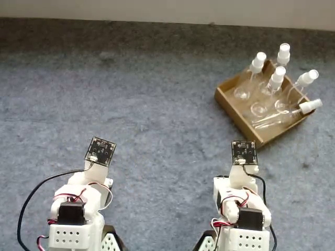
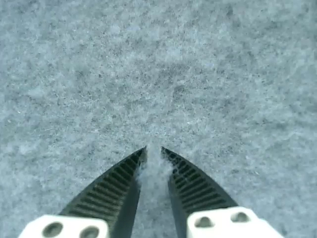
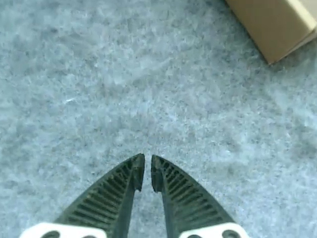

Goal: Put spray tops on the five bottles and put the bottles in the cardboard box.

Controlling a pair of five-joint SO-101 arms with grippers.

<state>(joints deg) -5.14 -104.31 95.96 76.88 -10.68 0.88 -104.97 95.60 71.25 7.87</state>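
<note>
The cardboard box sits at the back right of the grey carpet, and a corner of the cardboard box reaches into the right wrist view. Inside it are several clear bottles with white spray tops. Most stand upright, such as one bottle, while another bottle lies on its side across the box's near edge. My left gripper is shut over bare carpet at the front left. My right gripper is shut and holds nothing, a short way in front of the box.
Both arms are folded back at the table's front edge, the left arm and the right arm. Grey carpet covers the whole surface. A pale wall runs along the far edge.
</note>
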